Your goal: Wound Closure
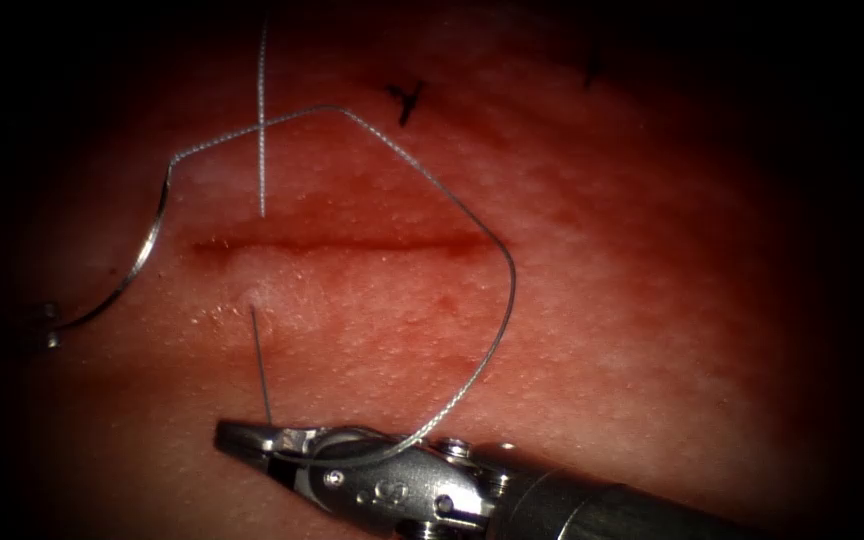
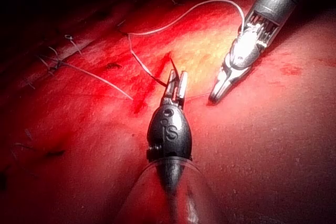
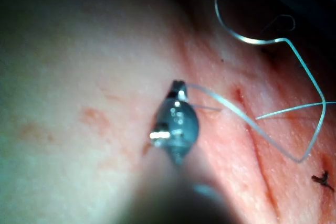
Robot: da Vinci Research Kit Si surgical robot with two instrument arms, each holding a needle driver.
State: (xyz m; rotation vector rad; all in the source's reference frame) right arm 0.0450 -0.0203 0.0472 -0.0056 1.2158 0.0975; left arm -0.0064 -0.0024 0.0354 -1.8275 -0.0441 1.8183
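The left arm's steel tool [image 1: 47, 325] gripped the thin curved silver needle [image 1: 147, 245] near its lower end, clear of the pink tissue [image 1: 602, 300], left of the cut [image 1: 352, 243]. The needle's long axis ran upward to the braided grey thread [image 1: 497, 250]. The right arm's tool [image 1: 252, 440] pinched that thread.

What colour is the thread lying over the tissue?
Silvery grey thread, seen best in the endoscope view.

Dim vignetted edges; centre lit; near shaft blurred.
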